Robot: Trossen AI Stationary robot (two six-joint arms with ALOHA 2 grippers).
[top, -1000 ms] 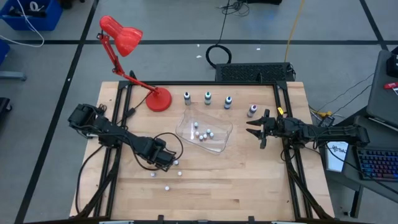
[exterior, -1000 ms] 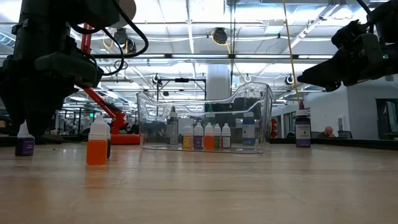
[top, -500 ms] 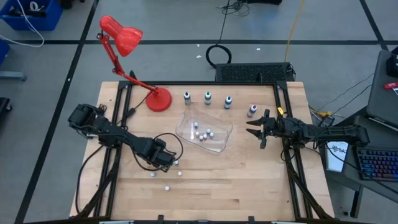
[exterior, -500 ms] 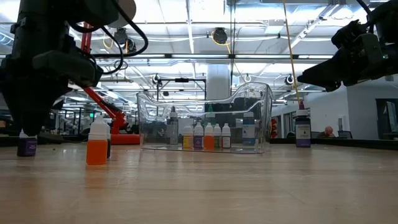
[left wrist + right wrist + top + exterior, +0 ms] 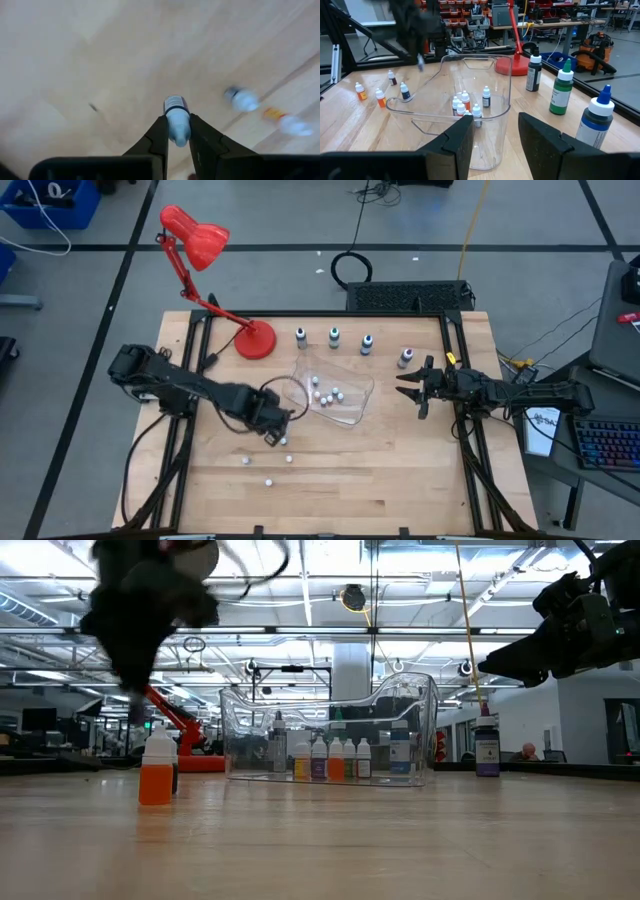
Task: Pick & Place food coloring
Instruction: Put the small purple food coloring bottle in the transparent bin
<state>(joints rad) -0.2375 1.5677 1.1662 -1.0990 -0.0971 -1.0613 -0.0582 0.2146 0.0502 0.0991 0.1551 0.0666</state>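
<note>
In the left wrist view, lower centre, the left gripper (image 5: 176,135) is clamped on a small bottle (image 5: 176,122) with a pale body and a dark band, its fingers (image 5: 159,137) pinching it from both sides. The bottle rides above bare wood, probably being carried to the tub. Two more small bottles (image 5: 241,98) lie blurred at the right of that frame.

From above, this gripper (image 5: 275,420) sits left of centre, just beside the lower-left rim of the clear tub (image 5: 352,412). The tub holds several small bottles (image 5: 322,392) already, so the job looks partly done. Four loose ones (image 5: 268,480) remain on the table (image 5: 400,470) in the lower-left part of the frame, apparently next in line.

In the low view an orange bottle (image 5: 156,770) stands at left, in front of the tub.

The right gripper (image 5: 415,388) hangs at mid-right of the high view, fingers spread and empty, waiting near the tub.

Farther back, four larger bottles (image 5: 333,336) line the table's upper edge beside a red lamp (image 5: 254,339) at upper left.
</note>
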